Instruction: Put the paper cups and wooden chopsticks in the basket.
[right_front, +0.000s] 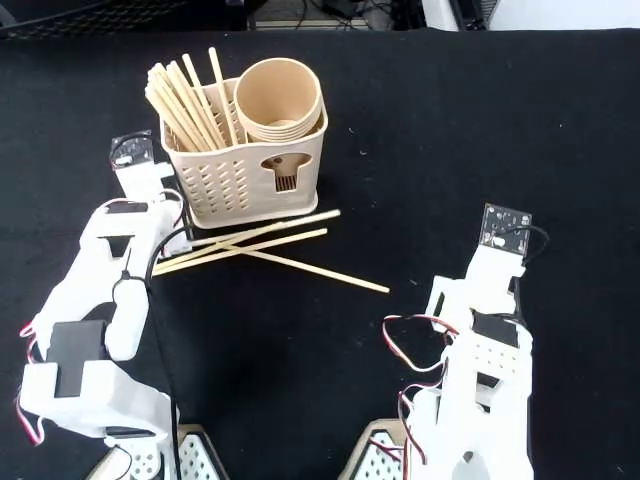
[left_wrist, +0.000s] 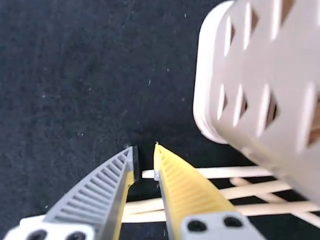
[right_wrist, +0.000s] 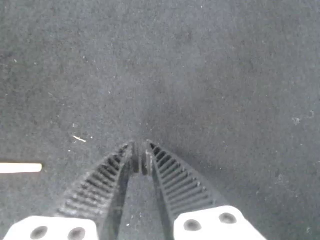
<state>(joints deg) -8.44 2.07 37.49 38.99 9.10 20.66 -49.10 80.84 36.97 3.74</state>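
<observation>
Black cloth (right_front: 480, 120) covers the whole table, and beyond its far edge at the top of the high view I can make out only dark clutter and a pale strip at the upper right. Upper left of centre stands the basket (right_front: 245, 180). The paper cups (right_front: 280, 95) are stacked in its right half and a bundle of chopsticks (right_front: 185, 100) leans in its left. Just below it, a few loose chopsticks (right_front: 260, 245) lie crossed on the cloth. The left arm (right_front: 100, 280) stretches up the left side to their left ends, and the right arm (right_front: 490, 360) sits at the lower right, well apart from the basket.

From the left wrist, the left gripper (left_wrist: 144, 152) hangs just over the ends of the loose chopsticks (left_wrist: 225, 172). Its jaws stand a narrow gap apart with the end of a loose chopstick showing between them. The basket (left_wrist: 260, 90) wall looms at the upper right.

From the right wrist, the right gripper (right_wrist: 140, 150) has its tips pressed together and empty over bare cloth. One chopstick tip (right_wrist: 20, 167) shows at the left edge.

To my eye the cups are done and the step in hand is picking up the leftover sticks. The left claw would need to come down astride one stick and close on it, then lift it to the basket.
</observation>
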